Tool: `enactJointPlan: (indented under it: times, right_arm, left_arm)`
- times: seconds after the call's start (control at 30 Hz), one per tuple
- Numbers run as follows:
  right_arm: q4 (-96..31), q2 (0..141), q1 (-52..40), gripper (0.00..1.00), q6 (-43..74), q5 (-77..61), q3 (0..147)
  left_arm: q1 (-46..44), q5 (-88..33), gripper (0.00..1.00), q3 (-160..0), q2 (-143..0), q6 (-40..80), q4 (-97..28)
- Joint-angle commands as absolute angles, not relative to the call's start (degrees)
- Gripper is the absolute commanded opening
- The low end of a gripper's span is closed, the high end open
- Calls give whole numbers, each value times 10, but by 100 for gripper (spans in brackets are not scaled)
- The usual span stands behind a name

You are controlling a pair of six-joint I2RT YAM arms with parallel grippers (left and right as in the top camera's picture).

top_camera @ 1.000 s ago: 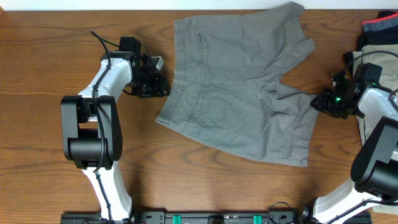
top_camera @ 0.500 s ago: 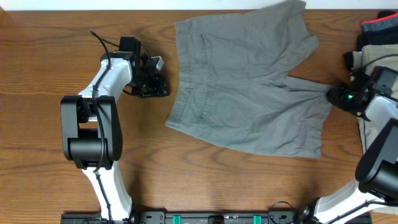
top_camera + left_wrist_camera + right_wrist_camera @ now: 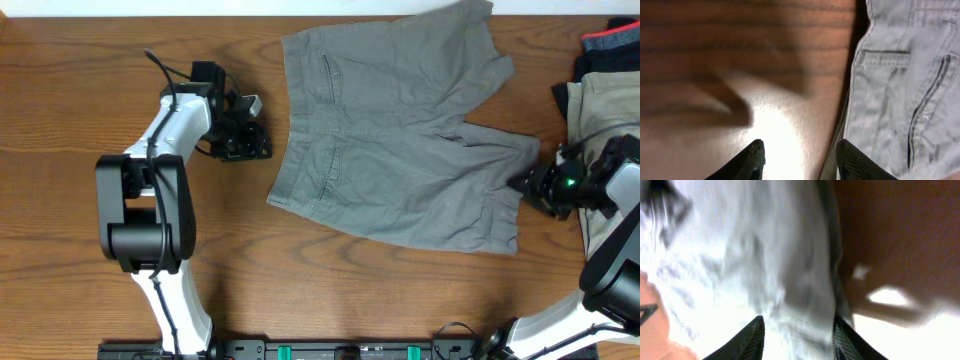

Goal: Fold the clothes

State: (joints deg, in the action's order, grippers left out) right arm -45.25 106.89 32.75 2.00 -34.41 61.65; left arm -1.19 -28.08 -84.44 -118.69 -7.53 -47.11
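Wooden table [image 3: 60,200] bears grey shorts [image 3: 400,150]; perhaps white wall [image 3: 560,6].

**A robot workbench, probably a lab**

Two white-and-black robot arms stand at a wood-grain counter [image 3: 60,220], the left arm [image 3: 150,190] to the left of the grey shorts [image 3: 400,150] and the right arm [image 3: 612,270] to their right. Both rise from a black rail [image 3: 340,351] below the shorts. A stack of garments [image 3: 600,85] waits right of the shorts. The pale strip above the shorts may be a wall.
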Motion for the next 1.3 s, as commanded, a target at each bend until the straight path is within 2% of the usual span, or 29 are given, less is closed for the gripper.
enactJointPlan:
  times: [0.0,0.07,0.4,0.73,0.83,0.87,1.0,1.13,1.27]
  right_arm:
    - [-491,1061,338,44,-45,-372,617]
    - [-522,1057,342,45,-46,-349,617]
    - [-626,1026,342,48,4,-189,617]
    - [-640,1025,339,50,29,-168,573]
    - [-598,1025,339,43,51,-165,551]
    - [-588,1025,339,37,58,-166,544]
    - [-595,1025,341,2,63,-127,549]
    - [-618,1020,342,1,120,-42,570]
    - [-626,1007,341,1,124,-34,581]
  left_arm:
    - [6,-278,49,-841,-1135,-83,-490]
    - [13,-278,54,-841,-1120,-83,-511]
    - [15,-315,55,-841,-1109,-83,-585]
    - [14,-324,56,-826,-1109,-83,-608]
    - [10,-326,55,-808,-1109,-83,-595]
    - [8,-326,55,-802,-1109,-83,-591]
    - [1,-326,56,-788,-1109,-83,-584]
    - [-7,-350,55,-780,-1109,-83,-576]
    - [-19,-360,56,-778,-1109,-83,-574]
